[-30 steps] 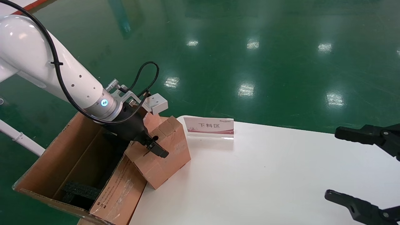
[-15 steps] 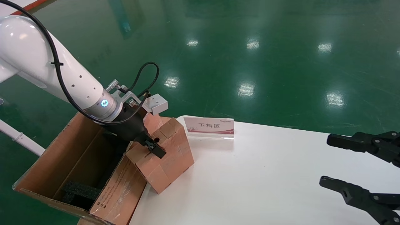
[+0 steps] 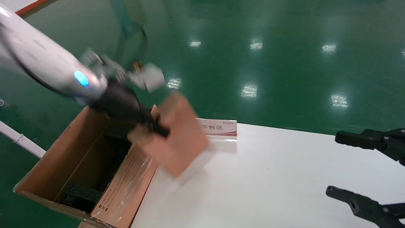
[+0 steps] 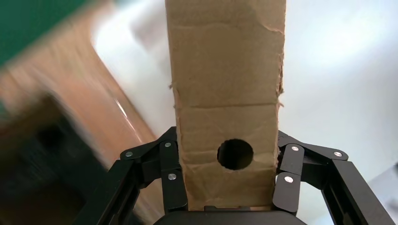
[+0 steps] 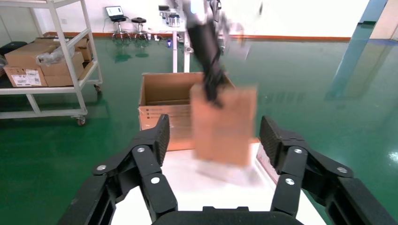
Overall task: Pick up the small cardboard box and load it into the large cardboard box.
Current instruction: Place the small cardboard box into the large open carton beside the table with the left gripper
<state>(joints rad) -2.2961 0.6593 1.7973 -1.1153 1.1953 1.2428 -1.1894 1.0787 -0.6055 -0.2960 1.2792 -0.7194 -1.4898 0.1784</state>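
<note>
While the left end effector [image 3: 155, 125] clamps the small cardboard box [image 3: 178, 133] in the head view, that carton hangs tilted and clear of the white surface [image 3: 269, 183], at about 10 o'clock of it. The large cardboard box [image 3: 57, 158] stands open at 8 o'clock, off the surface's edge, with black foam [image 3: 80, 193] on its bottom and taped print on its near flap. A red-and-white sign [image 3: 220, 128] stands just behind the lifted carton. The right end effector [image 3: 357, 169] hovers at 3 o'clock, spread wide and holding nothing.

From the left wrist, both fingers [image 4: 171, 168] press the side panels of the small carton, its round hole [image 4: 234, 153] between them.

From the right wrist, the open fingers [image 5: 157, 150] frame the hanging carton, with the large box behind it and a shelf cart [image 5: 56, 61] of cartons beyond.
</note>
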